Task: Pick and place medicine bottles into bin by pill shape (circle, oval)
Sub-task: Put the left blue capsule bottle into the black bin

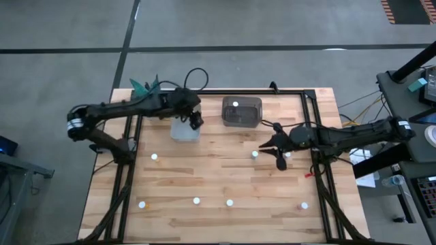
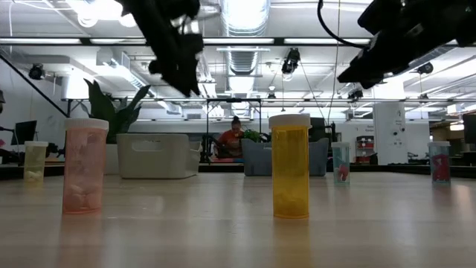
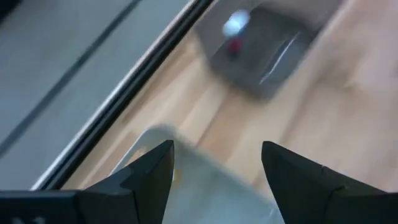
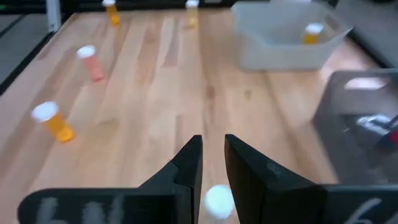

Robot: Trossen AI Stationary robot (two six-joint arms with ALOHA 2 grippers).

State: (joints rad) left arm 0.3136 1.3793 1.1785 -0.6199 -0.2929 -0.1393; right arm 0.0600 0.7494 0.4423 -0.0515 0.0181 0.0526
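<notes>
Several medicine bottles with white caps stand upright on the wooden table, among them one at the left (image 1: 154,157), a row near the front (image 1: 196,201) and two by my right gripper (image 1: 255,154). One bottle (image 1: 235,104) is in the dark bin (image 1: 253,116). Another (image 4: 313,32) is in the pale bin (image 1: 182,134). My left gripper (image 3: 216,163) is open and empty above the pale bin (image 3: 205,193). My right gripper (image 4: 213,155) is nearly shut and empty, raised above the table. A white cap (image 4: 217,200) shows on the table below its fingers.
Black rails (image 1: 315,129) run along the table's left, right and far edges. The low view shows a pink bottle (image 2: 84,167) and a deep orange one (image 2: 290,167) close by, with smaller ones farther back. A person (image 2: 233,141) sits in the room beyond the table.
</notes>
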